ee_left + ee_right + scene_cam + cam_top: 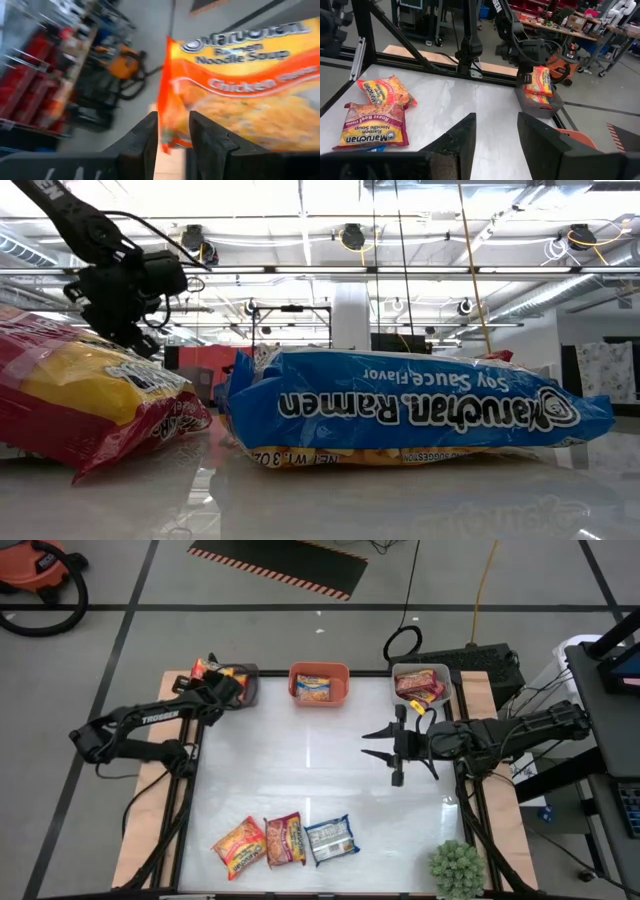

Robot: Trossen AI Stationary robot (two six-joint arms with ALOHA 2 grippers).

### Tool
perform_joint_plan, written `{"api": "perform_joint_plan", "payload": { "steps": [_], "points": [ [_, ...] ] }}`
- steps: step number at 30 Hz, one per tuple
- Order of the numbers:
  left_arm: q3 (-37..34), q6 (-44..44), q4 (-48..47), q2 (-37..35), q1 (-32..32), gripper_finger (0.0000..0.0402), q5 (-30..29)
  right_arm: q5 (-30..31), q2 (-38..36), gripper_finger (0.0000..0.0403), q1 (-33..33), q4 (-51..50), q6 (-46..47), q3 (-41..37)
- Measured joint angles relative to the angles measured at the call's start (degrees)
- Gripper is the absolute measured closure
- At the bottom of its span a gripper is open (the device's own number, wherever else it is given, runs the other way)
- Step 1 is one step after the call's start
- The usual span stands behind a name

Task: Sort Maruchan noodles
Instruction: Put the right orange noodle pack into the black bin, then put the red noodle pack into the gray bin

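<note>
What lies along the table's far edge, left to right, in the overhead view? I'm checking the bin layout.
Dark bin with the left gripper holding an orange packet over it → orange bin with an orange-yellow packet → light bin with red packets.

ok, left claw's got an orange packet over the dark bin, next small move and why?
Probably lower it a little into the dark bin, then open. The left claw pinches the orange chicken packet by one edge, hanging above the bin where another orange packet already lies. The right claw waits open mid-table, so nothing blocks the drop.
</note>
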Motion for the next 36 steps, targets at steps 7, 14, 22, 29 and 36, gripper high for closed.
{"api": "perform_joint_plan", "payload": {
  "steps": [7,14,22,29,36],
  "points": [
    [0.0,-0.73,0.63,3.78,0.31,0.0291,1.02,0.0,0.0,0.0266,0.0,-0.11,-0.62,0.0],
    [0.0,-1.75,1.48,7.82,-0.17,0.0292,1.3,-0.01,0.0,0.0266,0.02,-0.09,0.53,0.0],
    [-0.02,-1.35,5.88,8.73,-2.86,0.0292,13.13,-0.02,0.0,0.0266,0.04,-0.09,0.98,0.0],
    [-0.02,1.58,8.84,8.21,-4.33,0.0292,14.87,-0.02,0.0,0.0266,0.04,-0.37,0.35,0.0],
    [3.91,0.52,-3.45,1.4,-4.75,0.0292,14.84,-0.02,0.0,0.0266,0.04,-0.76,0.24,0.0]
  ]
}}
